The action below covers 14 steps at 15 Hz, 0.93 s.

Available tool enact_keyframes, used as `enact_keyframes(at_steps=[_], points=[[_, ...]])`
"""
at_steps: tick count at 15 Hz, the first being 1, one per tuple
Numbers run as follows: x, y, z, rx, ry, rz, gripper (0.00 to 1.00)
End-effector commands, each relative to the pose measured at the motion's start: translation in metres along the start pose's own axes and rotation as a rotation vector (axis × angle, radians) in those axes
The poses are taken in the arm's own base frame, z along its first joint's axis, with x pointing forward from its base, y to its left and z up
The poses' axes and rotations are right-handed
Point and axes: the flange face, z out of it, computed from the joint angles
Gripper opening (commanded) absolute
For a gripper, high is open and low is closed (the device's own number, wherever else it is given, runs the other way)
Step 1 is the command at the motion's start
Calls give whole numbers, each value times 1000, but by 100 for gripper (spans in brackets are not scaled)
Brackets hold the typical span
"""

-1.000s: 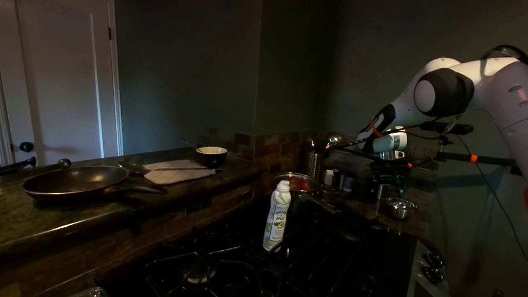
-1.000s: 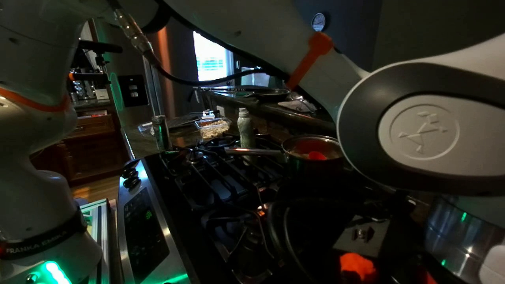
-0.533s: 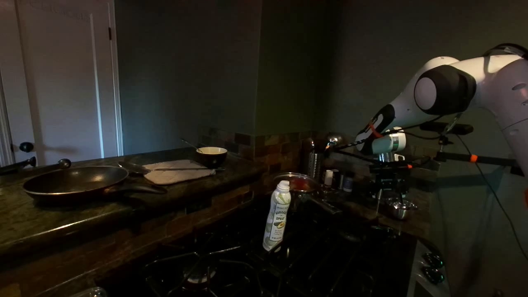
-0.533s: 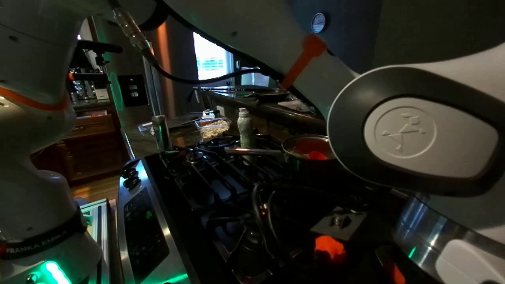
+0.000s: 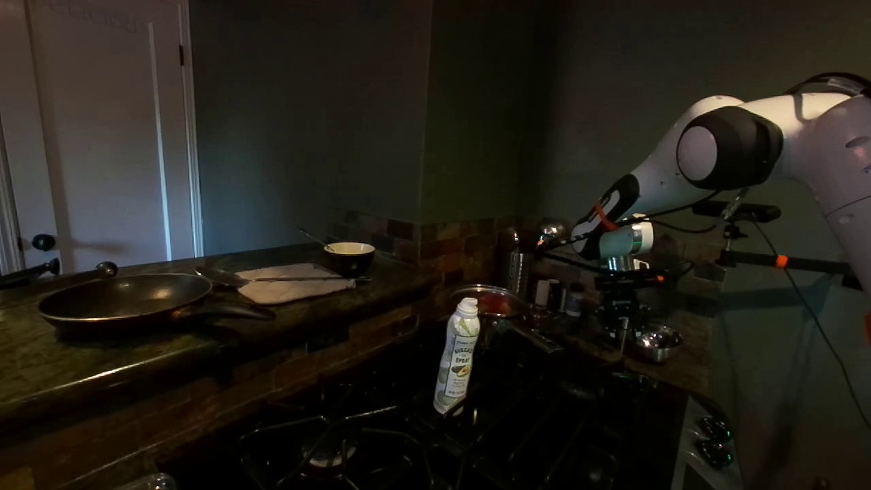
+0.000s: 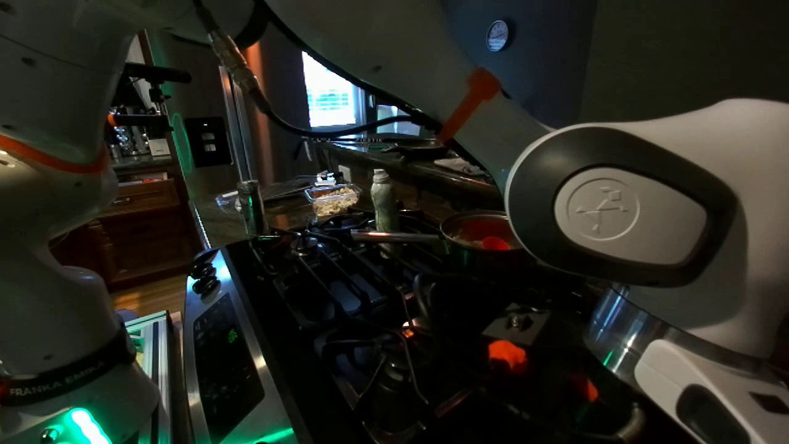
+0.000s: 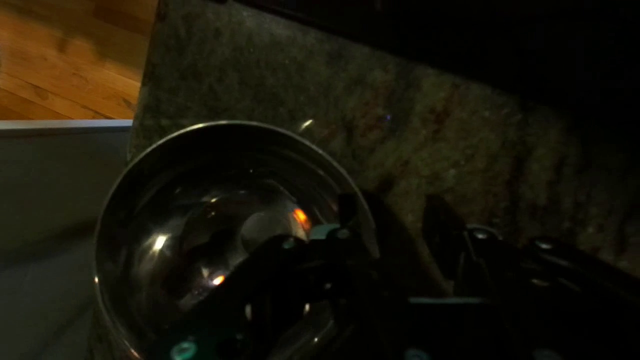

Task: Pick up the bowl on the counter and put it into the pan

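Observation:
The small shiny steel bowl (image 7: 190, 215) stands upright on the stone counter, close to its edge; in an exterior view the bowl (image 5: 659, 342) shows beyond the stove. My gripper (image 7: 392, 212) reaches down over its rim. One dark finger dips just inside the bowl, while the opposite finger (image 7: 442, 235) is outside, with a visible gap between it and the rim. The jaws stand partly apart. Against the dark background in an exterior view, my gripper (image 5: 624, 330) is hard to make out. Far off on the raised counter sits the dark frying pan (image 5: 126, 299), its handle pointing towards the stove.
A spray bottle (image 5: 456, 357) rises from the stove grates. Behind it is a saucepan (image 6: 484, 228) with something red inside. On the raised ledge lie a pale cloth (image 5: 292, 286) with a long utensil across it and a small dark bowl (image 5: 349, 260). Jars (image 5: 542, 292) line the wall.
The fingers have drawn closer together, and in an exterior view the gripper has shifted from above the steel bowl towards its side. The steel bowl appears unmoved.

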Motion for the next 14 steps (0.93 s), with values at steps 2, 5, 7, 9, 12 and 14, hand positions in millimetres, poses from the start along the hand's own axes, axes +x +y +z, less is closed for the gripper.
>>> enact_keyframes(at_steps=[2, 5, 7, 9, 12, 14], points=[[-1, -1, 1, 18, -26, -15, 1], [3, 2, -3, 28, -28, 1, 0], [7, 7, -9, 46, -28, 13, 1], [7, 15, -21, 67, -19, 20, 1], [0, 27, -39, 87, 13, -22, 1], [-10, 35, -55, 90, 57, -106, 1]])
